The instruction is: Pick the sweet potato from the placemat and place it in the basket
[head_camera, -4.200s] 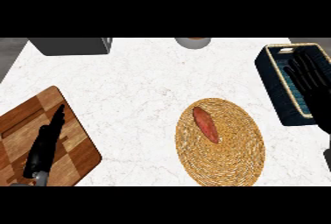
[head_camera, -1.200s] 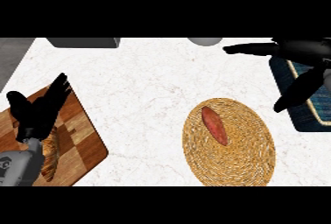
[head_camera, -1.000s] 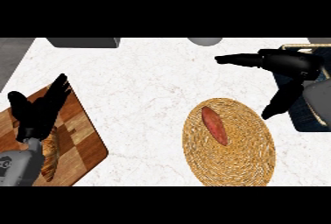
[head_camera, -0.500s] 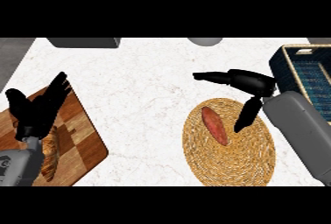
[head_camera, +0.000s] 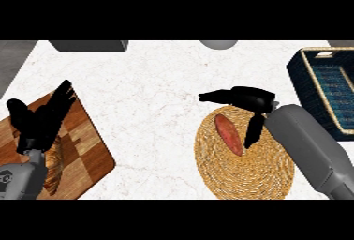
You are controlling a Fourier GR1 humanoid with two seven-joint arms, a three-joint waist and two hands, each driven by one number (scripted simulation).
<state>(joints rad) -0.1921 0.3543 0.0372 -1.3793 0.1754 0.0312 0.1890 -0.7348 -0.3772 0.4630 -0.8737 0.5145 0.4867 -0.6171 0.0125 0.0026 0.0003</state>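
**Grasp Approach: Sweet Potato on Placemat**

The sweet potato [head_camera: 229, 133] lies on the round woven placemat [head_camera: 242, 180], toward its upper left part, long axis running from upper left to lower right. The right hand [head_camera: 250, 99] is positioned just above and to the right of it, spread and holding nothing; one digit extends left past the potato's upper end, another hangs down beside its right flank. The grasp is judged not yet made. For a sound grasp, the hand should be lowered so the potato's narrow width is spanned across its middle, then closed. The left hand [head_camera: 40, 119] is at rest over the wooden cutting board [head_camera: 86, 150], fingers straight.

Count: one sweet potato, one placemat, one dark blue basket [head_camera: 330, 89] at the right edge, one cutting board.
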